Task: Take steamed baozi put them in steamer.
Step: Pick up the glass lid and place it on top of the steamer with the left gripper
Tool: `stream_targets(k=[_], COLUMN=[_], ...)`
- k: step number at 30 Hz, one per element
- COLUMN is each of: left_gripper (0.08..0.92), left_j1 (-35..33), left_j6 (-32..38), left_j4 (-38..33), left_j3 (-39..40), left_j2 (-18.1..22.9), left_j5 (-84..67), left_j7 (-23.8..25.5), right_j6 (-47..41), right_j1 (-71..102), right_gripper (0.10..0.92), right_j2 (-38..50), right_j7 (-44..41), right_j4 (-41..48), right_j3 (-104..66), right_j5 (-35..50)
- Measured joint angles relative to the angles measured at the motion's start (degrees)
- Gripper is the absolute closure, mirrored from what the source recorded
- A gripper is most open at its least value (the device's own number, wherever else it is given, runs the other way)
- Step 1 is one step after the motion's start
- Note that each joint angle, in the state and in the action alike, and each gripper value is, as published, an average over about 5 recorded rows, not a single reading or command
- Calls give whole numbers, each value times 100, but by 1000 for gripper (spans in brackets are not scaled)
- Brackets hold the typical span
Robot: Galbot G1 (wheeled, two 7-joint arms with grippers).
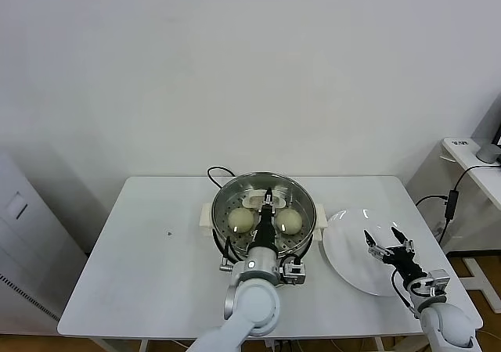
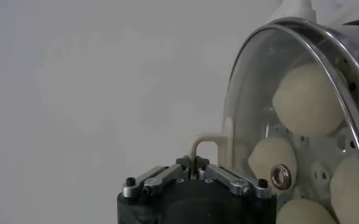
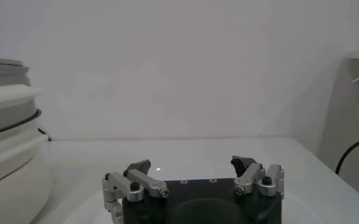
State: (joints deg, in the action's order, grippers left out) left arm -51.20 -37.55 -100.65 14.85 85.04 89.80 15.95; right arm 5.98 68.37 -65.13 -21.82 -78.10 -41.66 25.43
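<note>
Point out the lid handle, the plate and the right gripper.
lid handle (image 2: pixel 205 146), left wrist view, on its cream loop.
plate (image 1: pixel 344 246), head view, on its bare left part.
right gripper (image 1: pixel 383 241), head view, between its open fingertips.

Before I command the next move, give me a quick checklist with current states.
1. All baozi loaded: four show through the glass lid. ok.
2. Plate emptied: no buns on it. ok.
3. Left end effector grip: shut on the lid handle, over the steamer. ok.
4. Glass lid seated flush on the steamer rim: cannot tell.
5. Right end effector clear: open, above the plate, holding nothing. ok.
</note>
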Motion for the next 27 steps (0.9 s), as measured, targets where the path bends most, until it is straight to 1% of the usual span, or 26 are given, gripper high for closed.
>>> stream_targets(k=[10, 12, 16, 20, 27], left_gripper=[890, 874, 782, 661, 461], left_j1=[-61, -76, -121, -216, -493], left_j6=[14, 9, -9, -21, 112], left_j4=[66, 68, 25, -142, -871], left_j3=[-55, -61, -74, -96, -225], left_j2=[13, 11, -24, -109, -391], left_j5=[-7, -23, -81, -226, -1082], left_j7=[-68, -89, -112, -113, -9], right_j6=[10, 12, 17, 25, 36], right_j1=[11, 12, 17, 22, 24], right_gripper=[203, 203, 203, 203, 203], right_j2=[-13, -22, -31, -21, 12], right_j7=[-16, -18, -26, -39, -66], right_j4=[1, 1, -1, 4, 5], right_j3=[-17, -18, -30, -52, -100], right_j5=[0, -1, -1, 0, 21])
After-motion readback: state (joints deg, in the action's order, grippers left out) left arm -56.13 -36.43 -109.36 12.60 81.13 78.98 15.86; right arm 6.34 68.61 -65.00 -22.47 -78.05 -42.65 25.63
